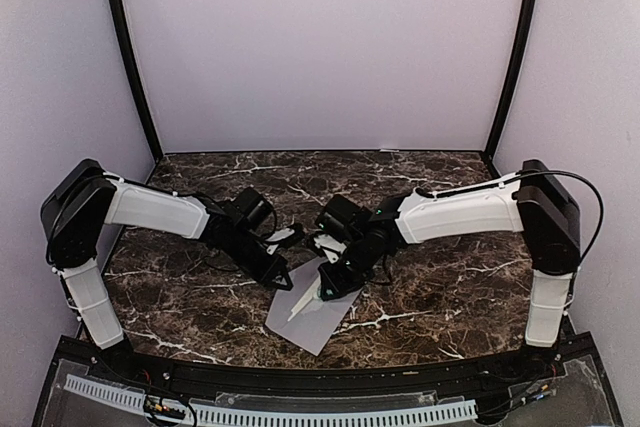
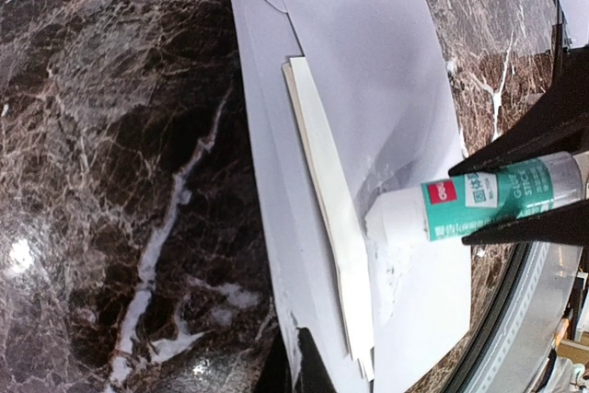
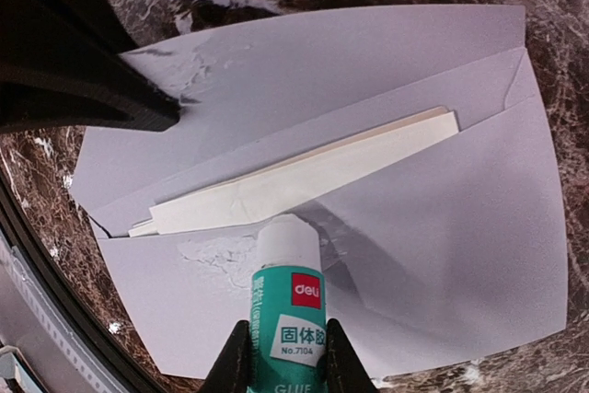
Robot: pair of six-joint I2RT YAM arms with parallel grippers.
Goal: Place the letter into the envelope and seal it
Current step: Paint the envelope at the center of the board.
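The letter (image 3: 304, 172) lies folded in the mouth of the envelope (image 3: 442, 255), with a long cream strip of it showing along the fold rather than seated down in the pocket. Wet glue smears (image 3: 216, 250) sit just beside that strip, so my worry is that the flap (image 3: 350, 52) bonds to the letter, or creases over it, when it comes down. From the top camera the letter's long axis runs diagonally, near-left to far-right, parallel to the fold. The flap opens away towards the left arm. My right jaws are clamped on the glue stick (image 3: 290, 301), its tip touching the envelope. My left jaws are closed with nothing between them, pinning the flap to the bench (image 1: 450, 282) close to another smear. If that pin slips, a stroke of the stick could drag the envelope.
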